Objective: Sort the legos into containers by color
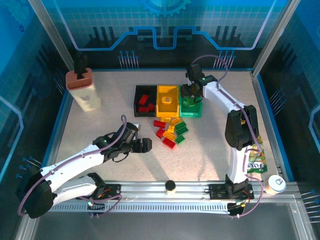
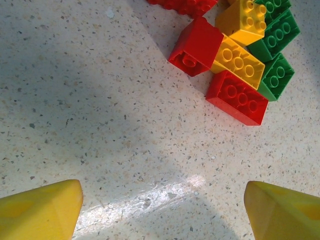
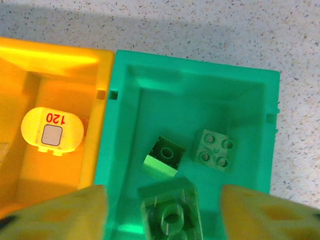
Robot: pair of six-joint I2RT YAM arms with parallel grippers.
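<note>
A black bin (image 1: 136, 101), a yellow bin (image 1: 159, 101) and a green bin (image 1: 191, 112) stand side by side at the table's middle back. Red legos (image 1: 145, 103) lie in the black one. A pile of red, yellow and green legos (image 1: 171, 132) lies in front of them. My right gripper (image 1: 190, 93) hangs open over the green bin (image 3: 195, 70). Two green legos (image 3: 164, 156) (image 3: 216, 148) lie inside, and a third, blurred green lego (image 3: 172, 212) sits loose between the spread fingers. My left gripper (image 2: 162, 200) is open above bare table, short of the pile's red lego (image 2: 196, 46).
A beige holder (image 1: 82, 87) stands at the back left. A snack packet (image 1: 255, 165) and a white-lidded cup (image 1: 276, 184) lie at the near right. A small dark-topped object (image 1: 170, 186) sits on the front rail. The yellow bin (image 3: 105, 70) holds a labelled oval piece (image 3: 52, 131).
</note>
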